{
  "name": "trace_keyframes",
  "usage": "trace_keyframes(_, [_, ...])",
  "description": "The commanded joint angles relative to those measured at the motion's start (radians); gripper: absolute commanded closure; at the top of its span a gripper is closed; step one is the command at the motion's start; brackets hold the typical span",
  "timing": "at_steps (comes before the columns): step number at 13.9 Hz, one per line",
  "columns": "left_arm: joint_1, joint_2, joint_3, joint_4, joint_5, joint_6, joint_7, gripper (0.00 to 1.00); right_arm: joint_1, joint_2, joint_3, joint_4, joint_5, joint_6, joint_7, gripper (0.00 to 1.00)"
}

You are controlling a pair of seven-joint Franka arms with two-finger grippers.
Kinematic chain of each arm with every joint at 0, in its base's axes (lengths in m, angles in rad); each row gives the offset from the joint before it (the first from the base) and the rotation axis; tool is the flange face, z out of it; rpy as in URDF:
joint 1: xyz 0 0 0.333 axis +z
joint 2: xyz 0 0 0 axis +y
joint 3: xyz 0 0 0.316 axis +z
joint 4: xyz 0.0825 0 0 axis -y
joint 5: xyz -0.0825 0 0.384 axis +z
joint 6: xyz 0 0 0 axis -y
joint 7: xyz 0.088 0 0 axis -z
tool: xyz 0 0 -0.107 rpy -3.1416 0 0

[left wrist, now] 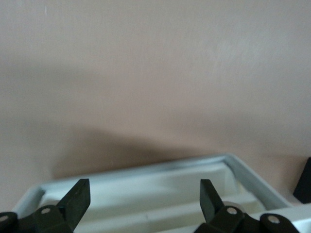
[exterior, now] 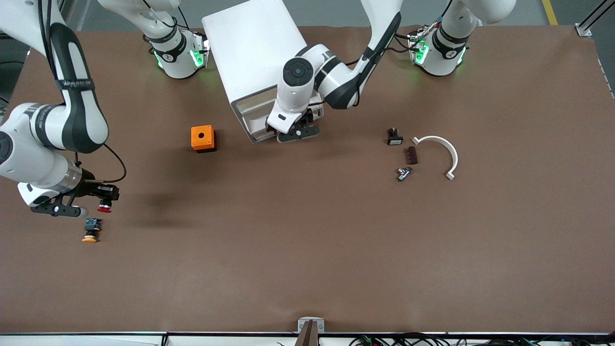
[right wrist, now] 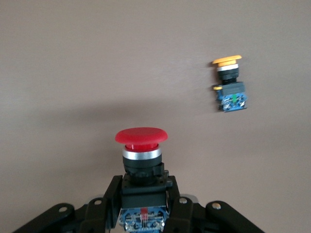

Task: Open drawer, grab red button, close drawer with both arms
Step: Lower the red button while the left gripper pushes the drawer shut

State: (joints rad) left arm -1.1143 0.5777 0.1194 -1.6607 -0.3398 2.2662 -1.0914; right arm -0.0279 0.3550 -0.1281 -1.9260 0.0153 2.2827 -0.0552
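Note:
The big white cabinet (exterior: 254,48) stands between the two bases. One drawer (exterior: 253,126) at its front is pulled out a little. My left gripper (exterior: 298,132) is at that drawer's front, open, with its fingers (left wrist: 77,199) over the white tray (left wrist: 146,184) and nothing held. My right gripper (exterior: 103,199) is over the table at the right arm's end, shut on the button (exterior: 104,207). The button's red cap (right wrist: 141,137) sticks out past the fingers (right wrist: 109,199), which clamp its black-and-blue body.
A like button with an orange-yellow cap (exterior: 91,230) (right wrist: 228,82) lies on the table close under the right gripper. An orange box (exterior: 203,138) sits beside the cabinet. Toward the left arm's end lie a black part (exterior: 394,137), a brown piece (exterior: 412,155), a metal piece (exterior: 403,173) and a white arc (exterior: 442,149).

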Motion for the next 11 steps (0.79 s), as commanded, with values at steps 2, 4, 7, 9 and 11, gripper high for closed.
trace_keyframes(2, [-0.007,-0.029,-0.032,-0.019,-0.008,-0.077,-0.036,0.01,-0.041,0.102,0.024,0.018,-0.008,0.111,-0.035,1.00])
trace_keyframes(4, [-0.007,-0.027,-0.050,-0.019,-0.008,-0.083,-0.048,0.01,-0.046,0.148,0.024,0.028,-0.008,0.173,-0.054,1.00])
trace_keyframes(7, [-0.007,-0.022,-0.058,-0.013,-0.008,-0.083,-0.064,0.01,-0.049,0.228,0.024,0.093,0.002,0.184,-0.057,1.00])
trace_keyframes(9, [-0.001,-0.022,-0.058,-0.010,-0.008,-0.083,-0.065,0.01,-0.047,0.255,0.025,0.122,0.003,0.187,-0.055,1.00])
trace_keyframes(11, [0.017,-0.029,-0.037,0.002,0.007,-0.105,-0.062,0.00,-0.049,0.283,0.025,0.154,0.003,0.187,-0.048,1.00])
